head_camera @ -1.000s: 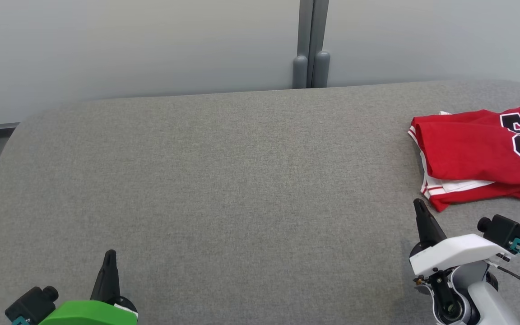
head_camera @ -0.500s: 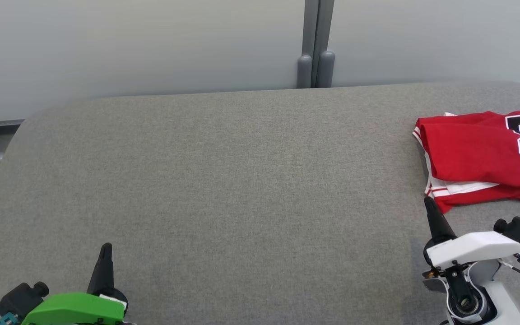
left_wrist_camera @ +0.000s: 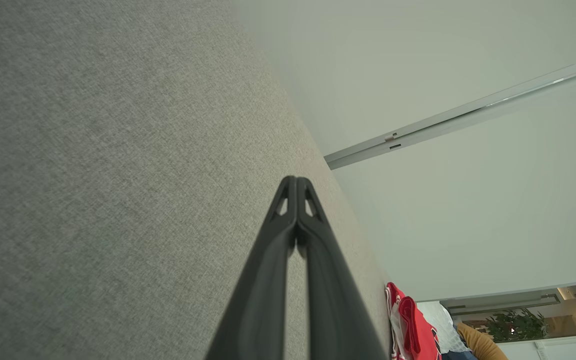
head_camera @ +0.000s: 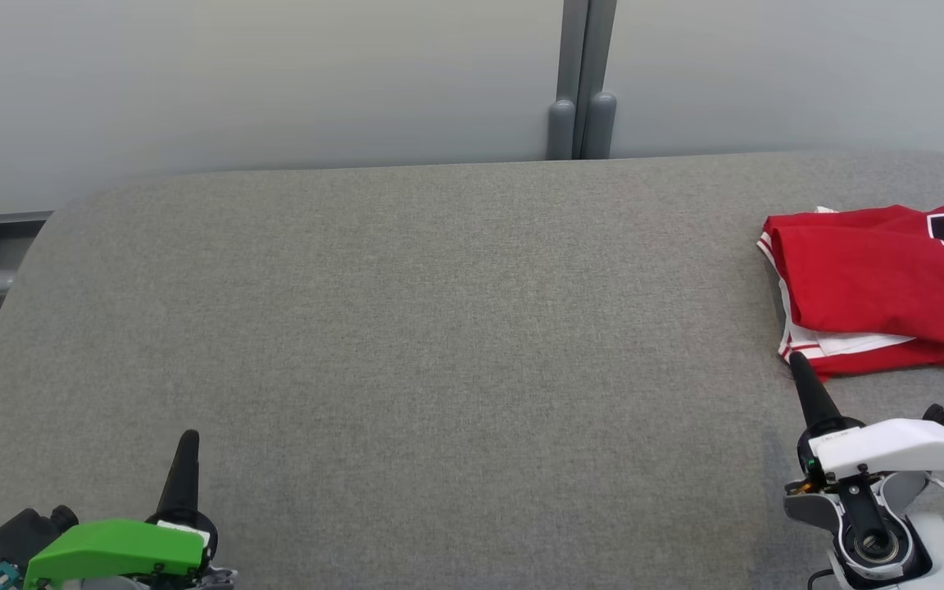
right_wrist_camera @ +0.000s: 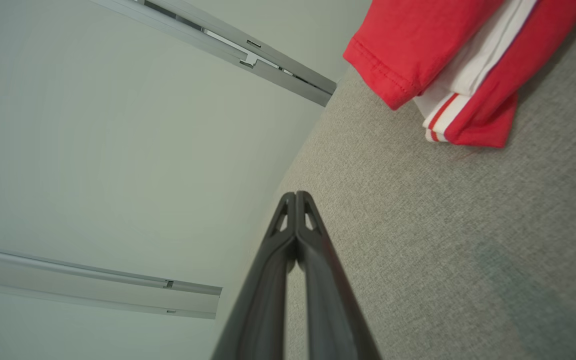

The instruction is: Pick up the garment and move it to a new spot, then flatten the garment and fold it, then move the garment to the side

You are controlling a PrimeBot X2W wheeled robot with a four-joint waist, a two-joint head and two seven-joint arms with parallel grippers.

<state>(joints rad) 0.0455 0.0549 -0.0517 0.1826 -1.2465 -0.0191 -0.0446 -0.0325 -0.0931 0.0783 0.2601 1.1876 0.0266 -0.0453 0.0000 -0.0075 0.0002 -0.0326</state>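
Bright, soft, even light with no glare; a faint shadow darkens the table at the head view's lower right. In the wrist views, the fingers blur toward the bottom edge.

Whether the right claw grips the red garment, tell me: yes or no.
No, the right claw is shut on nothing, short of the garment.

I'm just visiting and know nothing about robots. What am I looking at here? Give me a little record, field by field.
surface: grey fabric-covered table
garment: red jersey, white trim, black number, folded, at the table's right end
left end effector: shut, empty, over bare table at near left
right end effector: shut, empty, pointing toward the jersey's near corner, apart from it
task stage: jersey looks folded and set aside
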